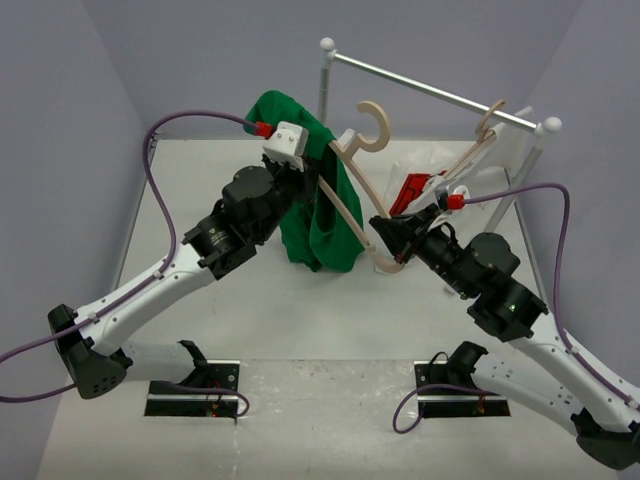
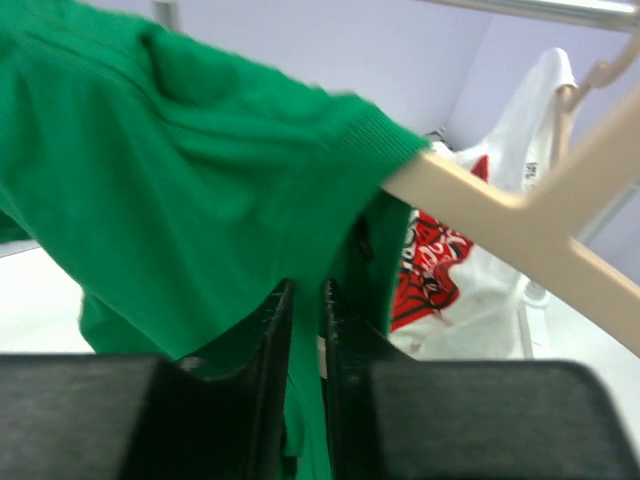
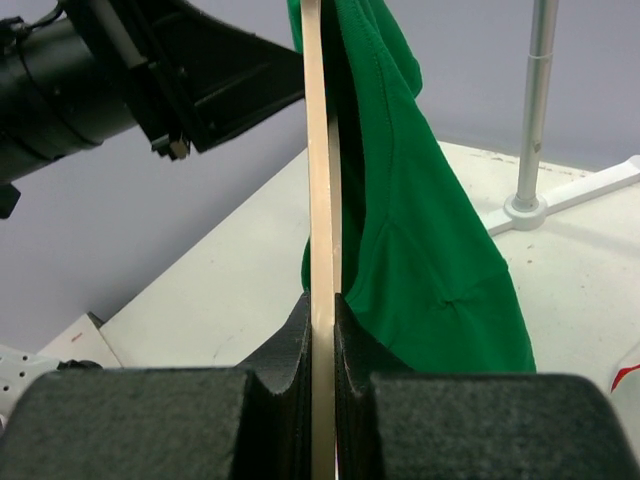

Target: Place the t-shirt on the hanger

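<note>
Now: right gripper [image 3: 320, 312] clamps hanger [image 3: 316, 150] edge-on; left gripper [image 2: 305, 305] pinches shirt [image 2: 190, 200] just under hanger's arm. Best hold hanger steady, draw fabric along that arm without snagging.

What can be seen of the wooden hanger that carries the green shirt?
The hanger is thin, light tan wood with a curved hook on top. It is tilted in the air, its lower part clamped between the fingers of the right gripper. The green t-shirt covers one arm; the other is bare.
</note>
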Robot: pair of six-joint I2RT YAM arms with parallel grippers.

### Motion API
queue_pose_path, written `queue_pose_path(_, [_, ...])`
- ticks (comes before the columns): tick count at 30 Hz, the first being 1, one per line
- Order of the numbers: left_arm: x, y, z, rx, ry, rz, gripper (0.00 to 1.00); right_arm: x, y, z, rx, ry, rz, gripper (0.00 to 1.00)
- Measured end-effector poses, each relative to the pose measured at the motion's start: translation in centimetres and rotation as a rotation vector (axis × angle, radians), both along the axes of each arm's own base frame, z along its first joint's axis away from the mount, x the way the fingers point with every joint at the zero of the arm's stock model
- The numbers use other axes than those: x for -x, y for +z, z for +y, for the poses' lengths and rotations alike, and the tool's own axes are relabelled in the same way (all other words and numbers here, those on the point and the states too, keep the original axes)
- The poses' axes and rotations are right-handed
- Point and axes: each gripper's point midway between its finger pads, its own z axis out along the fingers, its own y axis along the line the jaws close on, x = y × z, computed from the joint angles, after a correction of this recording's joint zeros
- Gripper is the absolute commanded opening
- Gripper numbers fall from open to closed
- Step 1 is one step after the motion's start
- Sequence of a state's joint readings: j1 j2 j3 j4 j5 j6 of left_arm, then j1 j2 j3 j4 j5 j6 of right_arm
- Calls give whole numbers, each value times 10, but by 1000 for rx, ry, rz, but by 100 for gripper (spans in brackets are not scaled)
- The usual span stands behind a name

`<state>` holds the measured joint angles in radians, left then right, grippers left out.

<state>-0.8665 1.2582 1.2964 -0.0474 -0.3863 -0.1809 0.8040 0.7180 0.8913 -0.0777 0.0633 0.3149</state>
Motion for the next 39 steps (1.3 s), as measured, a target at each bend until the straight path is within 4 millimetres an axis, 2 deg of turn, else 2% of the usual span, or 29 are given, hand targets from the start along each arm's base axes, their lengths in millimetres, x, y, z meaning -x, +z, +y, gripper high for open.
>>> queue_pose_path(4, [-12, 4, 12, 13, 44, -12, 12, 1, -4, 1, 12, 7, 11, 0])
queue_pose_path(7, [-18, 4, 17, 17, 55, -15, 0, 1, -6, 2, 19, 11, 17, 0])
queue_pose_path(14, [-21, 5, 16, 17, 18, -17, 0, -3, -14, 7, 40, 13, 38, 0])
queue_pose_path(22, [-6, 5, 5, 23, -89, -24, 0, -13, -22, 15, 73, 5, 81, 0])
queue_pose_path(23, [-5, 3, 5, 22, -94, -20, 3, -13, -23, 15, 75, 2, 85, 0])
queue_pose_path(24, [-4, 1, 6, 19, -92, -11, 11, -14, -25, 15, 78, 1, 90, 0])
queue_pose_path(26, [-5, -3, 11, 12, -65, 4, 39, -14, -27, 16, 82, 1, 100, 0])
queue_pose_path(27, [-7, -5, 14, 9, -46, 12, 46, -14, -28, 16, 84, 2, 105, 0])
queue_pose_path(28, [-8, -8, 16, 8, -30, 21, 47, -13, -29, 16, 84, 3, 108, 0])
queue_pose_path(29, [-9, -10, 19, 2, -11, 30, 43, -13, -29, 16, 84, 4, 112, 0])
queue_pose_path(31, [-12, -16, 26, -16, 27, 44, 42, -12, -28, 16, 82, 9, 117, 0])
queue_pose_path(35, [-18, -22, 33, -32, 67, 55, 51, -9, -24, 17, 73, 25, 117, 0])
queue_pose_path(39, [-25, -26, 37, -38, 79, 63, 54, -7, -22, 18, 69, 37, 118, 0])
